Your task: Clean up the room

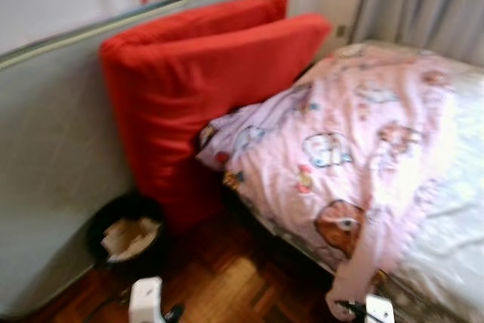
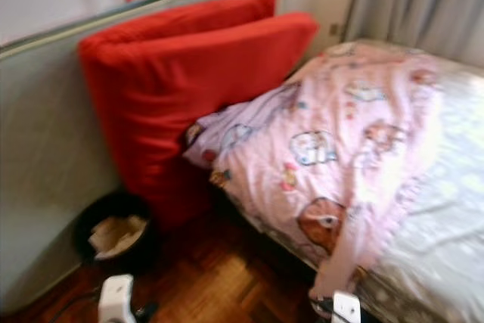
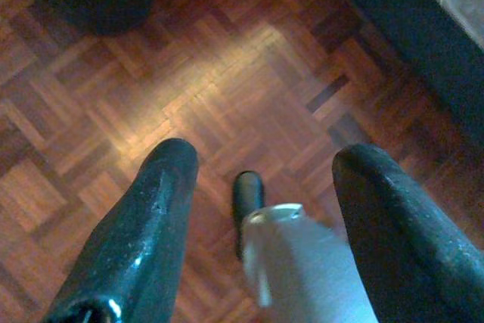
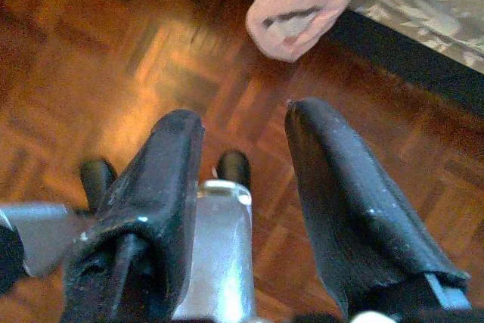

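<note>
Hanging off the near bed edge toward the brown parquet floor (image 1: 227, 277): rumpled pink cartoon-print quilt (image 1: 340, 156). Leaning far left: two big red cushions (image 1: 197, 88). Standing near left: black round wastebasket (image 1: 125, 236), paper inside. Tidying seemingly unfinished. Left gripper (image 3: 261, 179) spread, empty; right gripper (image 4: 246, 149) likewise, low.

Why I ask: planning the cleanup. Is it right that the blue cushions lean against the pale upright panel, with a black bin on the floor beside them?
Not quite: the cushions are red, as the left eye view shows. They do lean against the pale upright panel, with the black bin on the floor beside them.
</note>
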Available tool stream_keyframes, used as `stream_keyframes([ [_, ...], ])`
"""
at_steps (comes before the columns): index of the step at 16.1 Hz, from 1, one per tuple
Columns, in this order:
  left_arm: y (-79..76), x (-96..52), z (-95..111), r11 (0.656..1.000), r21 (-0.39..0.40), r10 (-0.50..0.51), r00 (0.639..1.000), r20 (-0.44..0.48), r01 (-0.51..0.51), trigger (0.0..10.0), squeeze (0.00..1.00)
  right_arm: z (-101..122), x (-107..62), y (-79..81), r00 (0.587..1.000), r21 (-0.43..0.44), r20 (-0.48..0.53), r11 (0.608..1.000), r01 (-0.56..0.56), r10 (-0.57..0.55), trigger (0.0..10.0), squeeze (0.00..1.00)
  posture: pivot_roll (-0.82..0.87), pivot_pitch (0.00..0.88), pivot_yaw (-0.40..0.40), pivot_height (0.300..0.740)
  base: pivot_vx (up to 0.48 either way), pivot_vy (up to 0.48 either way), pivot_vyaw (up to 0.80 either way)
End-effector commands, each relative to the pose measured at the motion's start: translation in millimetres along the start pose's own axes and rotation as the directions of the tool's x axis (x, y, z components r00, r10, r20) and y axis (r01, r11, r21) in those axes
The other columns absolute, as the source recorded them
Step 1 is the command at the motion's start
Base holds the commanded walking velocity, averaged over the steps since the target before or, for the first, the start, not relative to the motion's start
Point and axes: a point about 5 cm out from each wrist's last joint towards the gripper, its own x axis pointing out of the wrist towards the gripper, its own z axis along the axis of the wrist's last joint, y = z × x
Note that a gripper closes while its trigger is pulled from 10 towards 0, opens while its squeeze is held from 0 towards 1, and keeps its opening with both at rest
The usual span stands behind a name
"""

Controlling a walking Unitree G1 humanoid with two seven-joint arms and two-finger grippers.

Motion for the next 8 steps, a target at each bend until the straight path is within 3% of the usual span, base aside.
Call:
stream_keyframes([
  [1,-1.4,0.0,-4.6,1.000,0.011,0.014,0.999,-0.035,-0.013,10.0,0.00,-1.4,0.4,4.4,1.000,-0.018,-0.014,1.000,-0.017,0.016,10.0,0.00,0.05,0.000,0.036,0.740,0.000,0.000,0.80],
  [8,-5.5,1.6,-4.3,1.000,0.006,0.024,0.998,-0.054,-0.024,10.0,0.00,2.3,0.4,-5.2,1.000,-0.055,-0.024,0.998,-0.008,0.006,10.0,0.00,0.06,0.000,0.019,0.740,0.000,0.000,0.80],
])
